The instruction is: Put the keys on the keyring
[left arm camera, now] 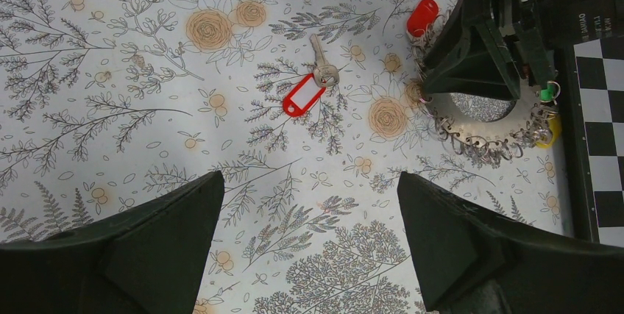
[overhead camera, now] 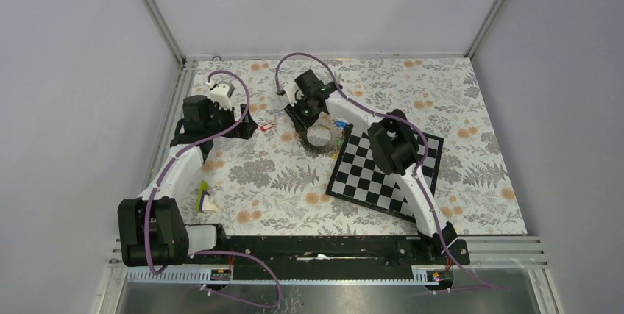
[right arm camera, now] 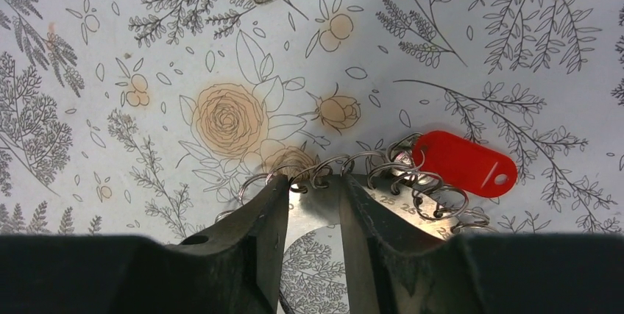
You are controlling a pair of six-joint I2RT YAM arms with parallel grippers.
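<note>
Diagonally, red-tagged key points away from spread left gripper; right gripper straddles keyring, grip unclear.

I count one large round grey metal keyring, its rim strung with small wire split rings too tangled to number. Four coloured plastic tags hang on it: one red, one green, one blue and one yellow. One silver key with a red plastic tag lies loose to the left of the keyring, one black-and-white chessboard sits just to its right, and one small yellow-and-white item lies well off to its near left.
</note>
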